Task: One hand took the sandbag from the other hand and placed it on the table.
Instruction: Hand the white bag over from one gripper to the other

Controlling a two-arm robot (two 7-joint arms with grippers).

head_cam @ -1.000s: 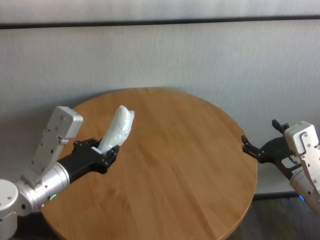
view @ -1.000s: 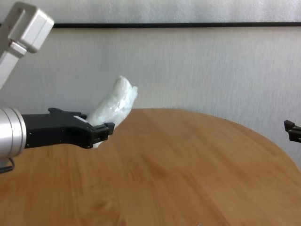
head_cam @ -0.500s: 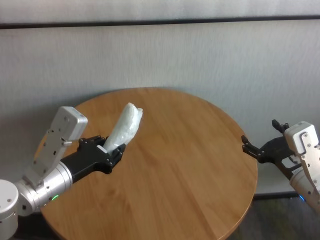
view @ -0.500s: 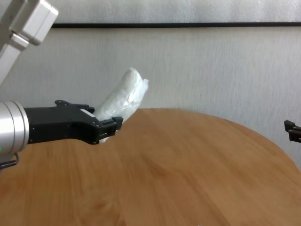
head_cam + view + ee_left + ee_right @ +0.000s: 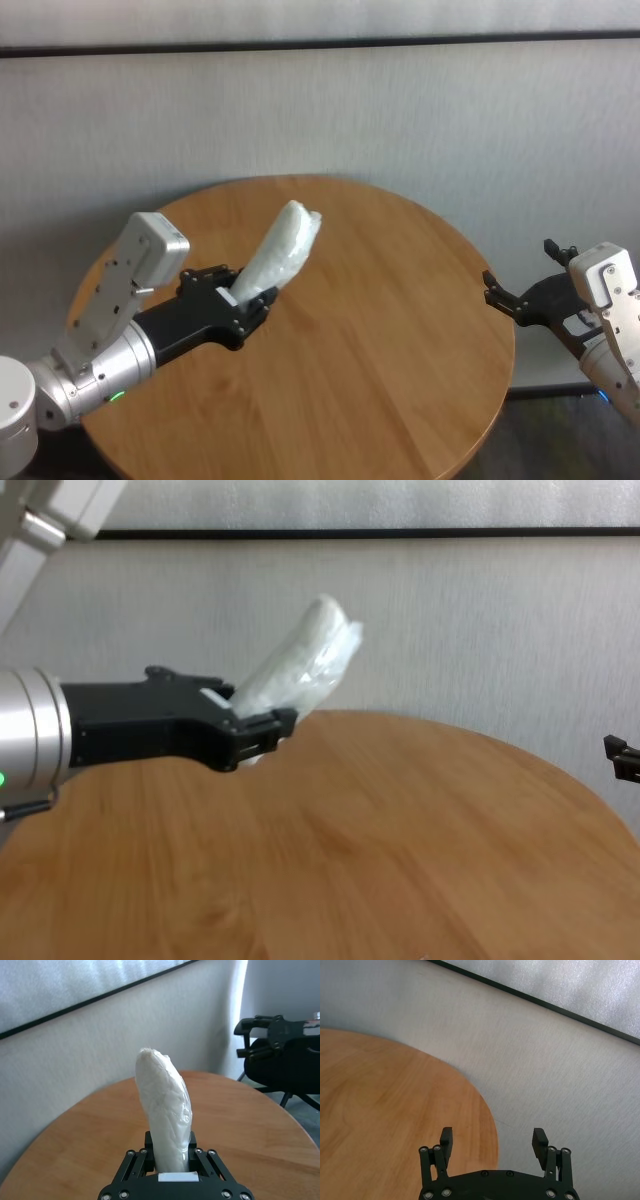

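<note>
the sandbag (image 5: 280, 252) is clamped by the left tool (image 5: 238, 312), long axis tilted up toward the gaping, empty right tool (image 5: 503, 297), well apart across the worktop (image 5: 400, 330).

You can't see the low end of the sandbag (image 5: 167, 1120); the left gripper (image 5: 172, 1167) hides it; in the chest view the right gripper (image 5: 622, 758) is cut by the edge, so only a tip shows.

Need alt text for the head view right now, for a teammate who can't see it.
The left tool grips the lower end of the sandbag, which tilts up over the left side of the round table. The right tool waits open off the table's right edge.
</note>
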